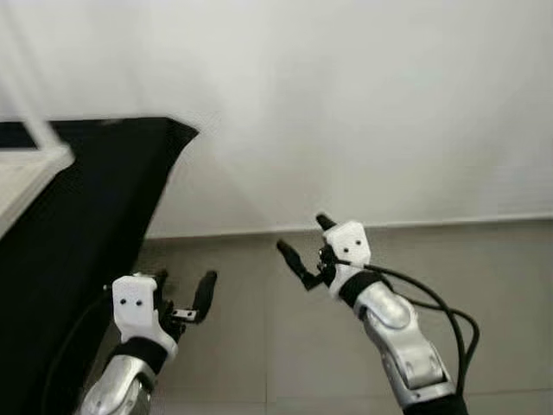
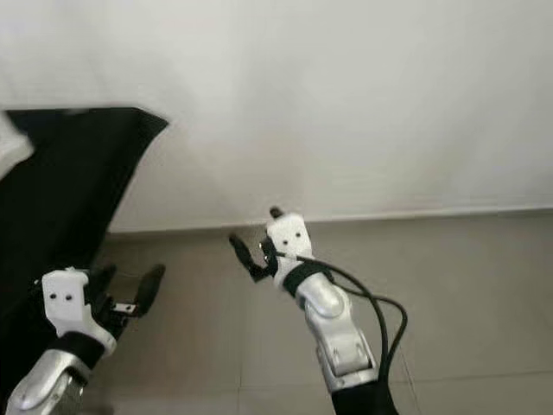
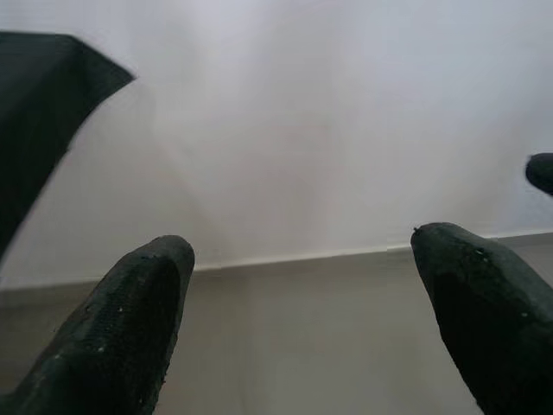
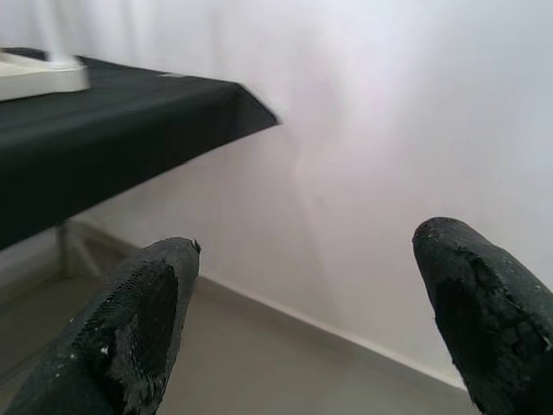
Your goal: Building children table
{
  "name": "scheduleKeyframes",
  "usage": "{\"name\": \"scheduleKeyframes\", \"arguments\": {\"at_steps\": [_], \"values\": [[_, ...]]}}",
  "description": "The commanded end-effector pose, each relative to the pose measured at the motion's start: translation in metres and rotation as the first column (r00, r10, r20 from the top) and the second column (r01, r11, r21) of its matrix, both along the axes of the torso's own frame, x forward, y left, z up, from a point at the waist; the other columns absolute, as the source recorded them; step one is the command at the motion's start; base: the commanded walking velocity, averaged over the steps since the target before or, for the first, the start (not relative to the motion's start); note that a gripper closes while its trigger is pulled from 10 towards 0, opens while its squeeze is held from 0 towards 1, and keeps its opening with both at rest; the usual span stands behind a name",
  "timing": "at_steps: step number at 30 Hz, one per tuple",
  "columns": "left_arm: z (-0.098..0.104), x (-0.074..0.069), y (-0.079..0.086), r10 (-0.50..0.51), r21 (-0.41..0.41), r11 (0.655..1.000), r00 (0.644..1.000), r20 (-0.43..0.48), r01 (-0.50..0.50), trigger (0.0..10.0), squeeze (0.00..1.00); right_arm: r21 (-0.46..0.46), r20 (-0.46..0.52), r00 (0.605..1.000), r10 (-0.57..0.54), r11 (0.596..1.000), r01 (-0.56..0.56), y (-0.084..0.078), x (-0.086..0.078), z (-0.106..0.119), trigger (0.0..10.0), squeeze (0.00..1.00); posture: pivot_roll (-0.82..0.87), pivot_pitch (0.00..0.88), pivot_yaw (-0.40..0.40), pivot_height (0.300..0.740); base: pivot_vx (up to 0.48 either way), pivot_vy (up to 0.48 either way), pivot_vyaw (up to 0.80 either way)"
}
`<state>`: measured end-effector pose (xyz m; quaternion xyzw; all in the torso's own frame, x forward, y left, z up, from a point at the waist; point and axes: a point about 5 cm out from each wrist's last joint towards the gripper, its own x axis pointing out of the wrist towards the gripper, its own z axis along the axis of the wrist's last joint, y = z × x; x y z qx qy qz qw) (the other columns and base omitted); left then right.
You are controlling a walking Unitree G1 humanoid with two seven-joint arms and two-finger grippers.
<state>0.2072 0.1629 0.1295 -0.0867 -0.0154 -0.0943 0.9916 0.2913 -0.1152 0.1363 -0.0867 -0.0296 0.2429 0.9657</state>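
Both grippers raised with nothing in them before a bare white wall.

A grey tiled floor meets the wall; a desk under black cloth stands at the robot's left, a pale flat panel, blurred, lying on its top. The right gripper and left gripper hover above the floor, fingers spread wide apart, touching and gripping nothing.

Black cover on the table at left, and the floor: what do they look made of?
Black cover: likely fabric, matte; it hangs in a soft drape with a loose pointed corner and no shine. Floor: looks like grey tile, smooth with a slight sheen; thin grout lines cross it.
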Motion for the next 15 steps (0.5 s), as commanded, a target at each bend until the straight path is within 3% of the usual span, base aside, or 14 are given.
{"name": "scheduleKeyframes", "arguments": {"at_steps": [1, 5, 8, 15], "values": [[-0.0031, -0.0018, 0.001, 0.0, -0.008, 1.0, 1.0, -0.016, 0.0, 10.0, 0.0, 0.005, -0.005, 1.0, 0.0, 1.0, 0.0, -0.0006, 0.0003, -0.0014, 10.0, 0.0, -0.1, 0.107, 0.035, 0.74, 0.334, 0.0, 0.0], [-0.003, -0.0018, 0.0012, 0.0, -0.008, 1.0, 1.0, -0.015, 0.0, 10.0, 0.0, 0.002, -0.006, 1.0, 0.001, 1.0, -0.001, -0.0004, 0.0003, -0.0016, 10.0, 0.0, -0.1, 0.107, 0.036, 0.74, 0.331, 0.0, 0.0], [-0.0027, -0.0019, 0.0015, 0.0, -0.013, 1.0, 1.0, -0.012, 0.0, 10.0, 0.0, 0.006, -0.01, 1.0, 0.009, 1.0, -0.009, 0.0006, 0.0, -0.0018, 10.0, 0.0, -0.1, 0.107, 0.036, 0.74, 0.259, 0.0, 0.8], [-0.0011, -0.0024, 0.0013, -0.001, -0.028, 1.0, 1.0, 0.003, 0.002, 10.0, 0.0, 0.003, -0.021, 1.0, 0.02, 1.0, -0.02, 0.0012, -0.0001, -0.0031, 10.0, 0.0, -0.1, 0.109, 0.036, 0.74, 0.0, 0.0, 0.8]]}}
